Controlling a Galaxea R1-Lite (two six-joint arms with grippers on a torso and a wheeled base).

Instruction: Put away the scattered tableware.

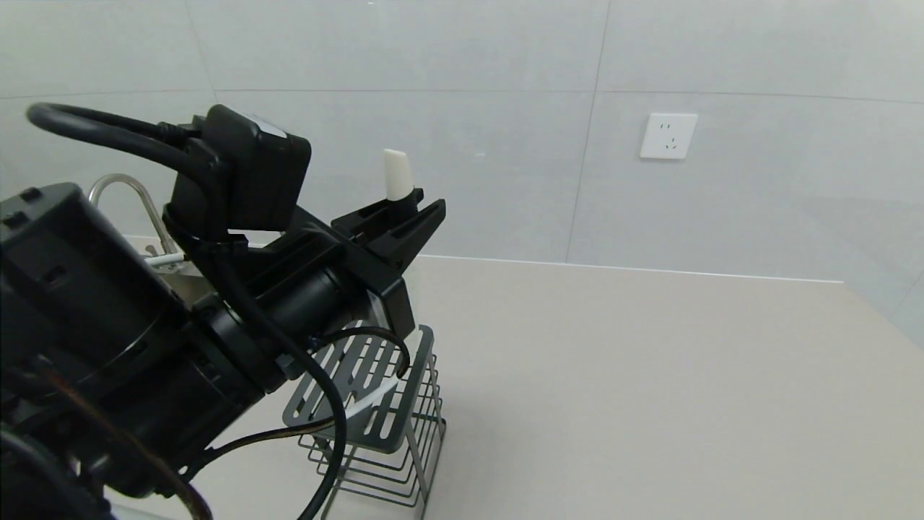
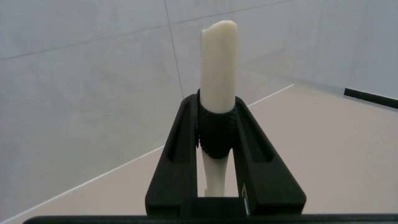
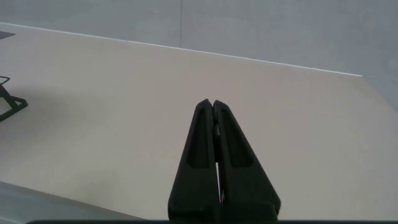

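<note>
Left gripper is raised close in front of the head camera, above the rack, its black fingers pinching a white utensil handle. In the left wrist view the gripper clamps the handle partway along its length, so that the upper part stands well clear of the fingertips and a shorter stretch shows below them. The handle is off-white, smooth and matt, flat-sided with a slightly slanted, rounded end, and it stands nearly upright. Its lower end cannot be seen.

Below the gripper, a grey metal rack stands on the bench near its front edge and toward its left side. It has wire sides and a slotted plate on top. A white sleeve on the left arm's cable hangs in front of that plate.

The right gripper hangs over the bare beige bench, fingers pressed together with nothing between them.

A curved metal tap rises at the bench's far left corner, and a white wall socket sits on the grey tiled wall behind the bench.
</note>
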